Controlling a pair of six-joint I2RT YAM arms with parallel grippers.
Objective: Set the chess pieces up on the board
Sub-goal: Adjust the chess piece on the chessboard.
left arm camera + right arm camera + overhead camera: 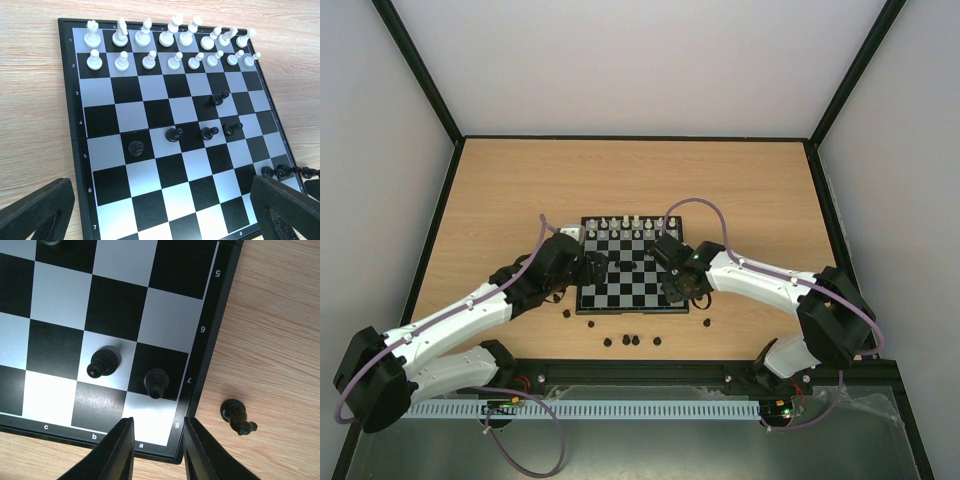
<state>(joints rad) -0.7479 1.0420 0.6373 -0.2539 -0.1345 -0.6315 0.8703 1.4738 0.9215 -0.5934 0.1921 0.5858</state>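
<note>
In the overhead view the left gripper hangs over the left part of the board, which lies at the centre of the wooden table. Its wrist view shows the fingers spread wide with nothing between them.

We judge the task about half done. The white pieces fill the two ranks along the upper edge of the left wrist view, each on its own square. Black is far from ready. Five black pieces stand scattered over the middle ranks, and several loose black pieces sit on the wood below the board.

Towards the right, the right gripper hovers over the board's corner square. Its fingers are narrowly apart and we see nothing between them. Two black pawns stand just above it, and one black piece stands on the wood at lower right.

The board looks glossy, with black and silvery checks, a thin dark frame and small printed letters and numbers. The pieces are tiny.
</note>
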